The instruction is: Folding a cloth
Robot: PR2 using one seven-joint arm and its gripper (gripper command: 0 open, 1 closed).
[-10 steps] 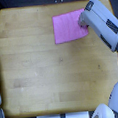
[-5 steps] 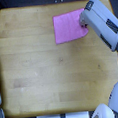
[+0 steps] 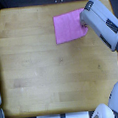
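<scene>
A bare wooden counter (image 3: 40, 71) is filling most of the frame. The pink cloth (image 3: 69, 26) is lying flat on it in the upper middle, slightly skewed. At the cloth's right edge the end effector (image 3: 85, 26) is reaching in from the upper right on a grey-white arm (image 3: 104, 26); its fingers are hidden, so their opening cannot be told. No writing is readable.

Cloth (image 3: 69, 26) is lying flat on the counter (image 3: 45, 71), toward the far edge & the exterior view's right. My arm is reaching in from the exterior view's right, w/ my pincer (image 3: 85, 26) sitting at the cloth's right edge. Rest of counter is stretching out left & nearer the camera.
</scene>
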